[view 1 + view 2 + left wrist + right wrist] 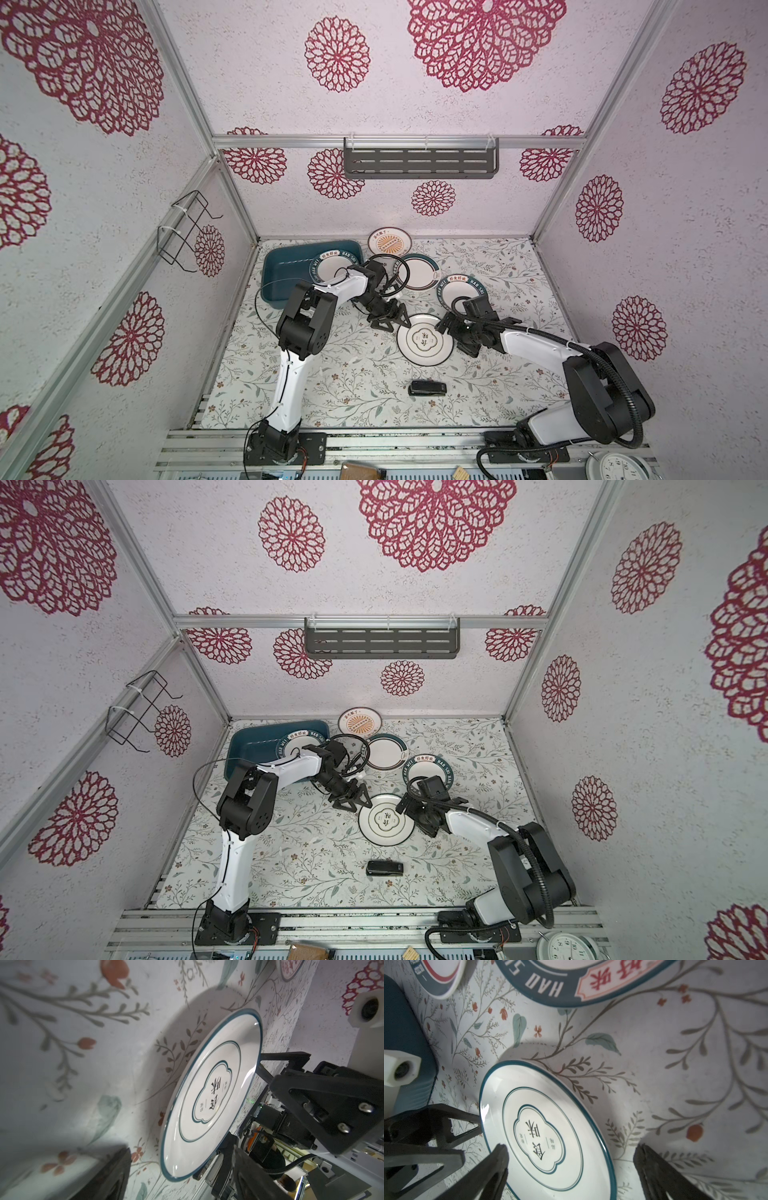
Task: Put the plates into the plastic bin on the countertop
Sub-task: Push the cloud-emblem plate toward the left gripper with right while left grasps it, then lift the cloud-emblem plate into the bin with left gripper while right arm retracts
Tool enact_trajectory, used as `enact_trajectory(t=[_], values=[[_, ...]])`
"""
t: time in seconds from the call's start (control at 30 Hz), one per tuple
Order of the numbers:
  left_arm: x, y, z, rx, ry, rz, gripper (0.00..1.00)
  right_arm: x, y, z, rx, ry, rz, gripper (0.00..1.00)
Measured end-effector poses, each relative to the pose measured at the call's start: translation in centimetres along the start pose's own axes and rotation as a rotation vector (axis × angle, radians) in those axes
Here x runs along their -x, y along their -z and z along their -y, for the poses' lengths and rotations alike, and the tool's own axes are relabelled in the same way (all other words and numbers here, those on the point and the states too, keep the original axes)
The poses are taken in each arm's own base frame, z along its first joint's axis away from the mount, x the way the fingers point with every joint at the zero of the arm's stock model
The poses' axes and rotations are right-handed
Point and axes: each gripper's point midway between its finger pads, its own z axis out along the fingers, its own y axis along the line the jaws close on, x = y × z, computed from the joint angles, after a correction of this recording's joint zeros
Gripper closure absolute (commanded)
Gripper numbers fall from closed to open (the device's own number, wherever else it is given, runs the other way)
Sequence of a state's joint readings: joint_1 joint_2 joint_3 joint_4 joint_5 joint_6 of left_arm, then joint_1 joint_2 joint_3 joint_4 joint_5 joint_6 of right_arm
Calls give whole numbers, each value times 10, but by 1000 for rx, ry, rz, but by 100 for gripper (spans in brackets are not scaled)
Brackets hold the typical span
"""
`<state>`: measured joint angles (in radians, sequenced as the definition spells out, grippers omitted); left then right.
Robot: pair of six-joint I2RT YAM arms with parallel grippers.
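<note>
A white plate with thin dark rings (424, 338) (387, 818) lies flat mid-countertop (353, 395). My left gripper (390, 323) (180, 1159) is open at its far-left rim, the rim lying between the fingers. My right gripper (442, 326) (571, 1147) is open at the plate's right rim, one finger over the plate and one outside it. The dark teal plastic bin (291, 266) (404, 1032) at the back left holds a lettered-rim plate (332, 266). On the countertop behind are a sunburst plate (389, 242), a ringed plate (417, 272) and another lettered-rim plate (459, 291) (571, 985).
A small black device (427, 387) lies near the front of the countertop. A grey slotted shelf (419, 162) hangs on the back wall and a wire rack (187, 232) on the left wall. A white clock face (619, 465) sits below the front rail.
</note>
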<state>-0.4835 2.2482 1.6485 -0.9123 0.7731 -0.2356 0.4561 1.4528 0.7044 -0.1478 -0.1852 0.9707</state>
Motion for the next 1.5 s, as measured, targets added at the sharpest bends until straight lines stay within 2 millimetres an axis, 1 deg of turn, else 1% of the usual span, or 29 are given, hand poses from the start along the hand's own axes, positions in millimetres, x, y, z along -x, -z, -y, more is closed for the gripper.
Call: enact_trajectory(t=[0.1, 0.2, 0.27, 0.37, 0.43, 0.53, 0.6, 0.67, 0.77, 0.87, 0.97, 1.1, 1.23, 1.33, 1.43, 1.5], values=[[0, -4, 3, -12, -7, -10, 27, -8, -4, -8, 29, 17, -30, 1], [-1, -7, 3, -25, -6, -18, 35, -11, -10, -18, 56, 34, -46, 1], [-1, -8, 1, -20, 1, -20, 44, -11, -14, -26, 65, 44, -54, 1], [0, -9, -4, 1, 8, -15, 57, -9, -17, -30, 67, 47, -56, 1], [1, -7, -9, 17, 20, -7, 69, -9, -17, -31, 64, 53, -60, 1], [2, -7, -15, 31, 34, 0, 81, -8, -18, -32, 55, 56, -65, 1], [2, -7, -19, 36, 41, 3, 86, -8, -18, -32, 54, 57, -63, 1], [3, -2, -17, 12, 48, 13, 90, -7, -18, -31, 46, 58, -59, 1], [10, 17, -10, 0, 35, 62, 95, -2, -17, -32, 37, 64, -36, 1], [14, 42, -4, 17, 29, 124, 98, 7, -9, -39, 46, 80, 11, 1], [10, 68, 4, 21, 25, 186, 98, 17, 11, -50, 79, 96, 78, 1], [4, 112, 20, 1, 26, 293, 100, 34, 50, -70, 151, 109, 199, 1], [13, 155, 33, -35, 21, 422, 100, 49, 89, -85, 200, 114, 311, 1], [21, 178, 35, -51, 35, 502, 100, 62, 109, -96, 207, 130, 378, 1], [28, 199, 33, -64, 64, 567, 100, 76, 123, -110, 214, 153, 436, 1], [32, 212, 28, -68, 84, 607, 100, 84, 127, -120, 213, 171, 463, 1]])
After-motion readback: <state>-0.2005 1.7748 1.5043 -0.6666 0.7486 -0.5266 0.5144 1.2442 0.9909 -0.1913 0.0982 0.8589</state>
